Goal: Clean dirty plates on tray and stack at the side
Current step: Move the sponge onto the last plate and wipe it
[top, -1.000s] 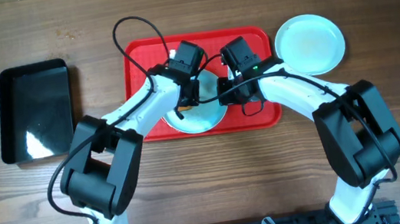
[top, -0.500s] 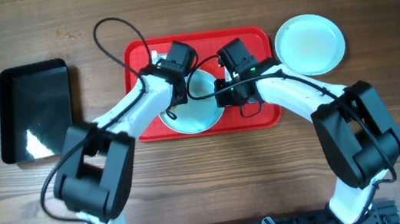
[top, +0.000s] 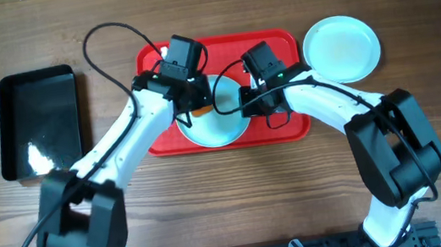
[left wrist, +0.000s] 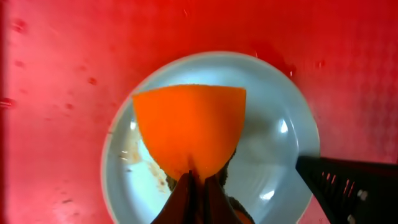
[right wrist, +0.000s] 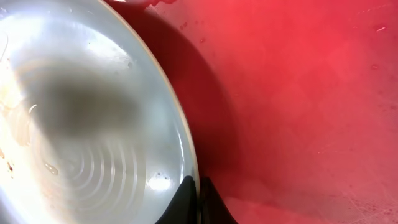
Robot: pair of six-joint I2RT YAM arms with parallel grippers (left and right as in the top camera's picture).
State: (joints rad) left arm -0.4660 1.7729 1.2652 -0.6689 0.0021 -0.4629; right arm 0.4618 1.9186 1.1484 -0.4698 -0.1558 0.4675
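Note:
A pale plate (top: 217, 128) lies on the red tray (top: 278, 43), near its front edge. My left gripper (top: 199, 102) is shut on an orange sponge (left wrist: 189, 127) and holds it over this plate (left wrist: 273, 143). A brown smear (left wrist: 140, 162) marks the plate's face beside the sponge. My right gripper (top: 245, 103) is shut on the plate's right rim. In the right wrist view the fingers (right wrist: 186, 193) pinch the rim of the plate (right wrist: 81, 124) above the tray (right wrist: 298, 93). A second plate (top: 341, 48) lies on the table to the right of the tray. No third plate shows.
A smaller black rectangular tray (top: 39, 122) sits on the wooden table at the far left. The right gripper's black finger (left wrist: 354, 183) shows at the lower right of the left wrist view. A black cable loops over the tray's back left corner.
My left arm has risen, lifting the sponge off the plate. The right gripper has stayed on the rim.

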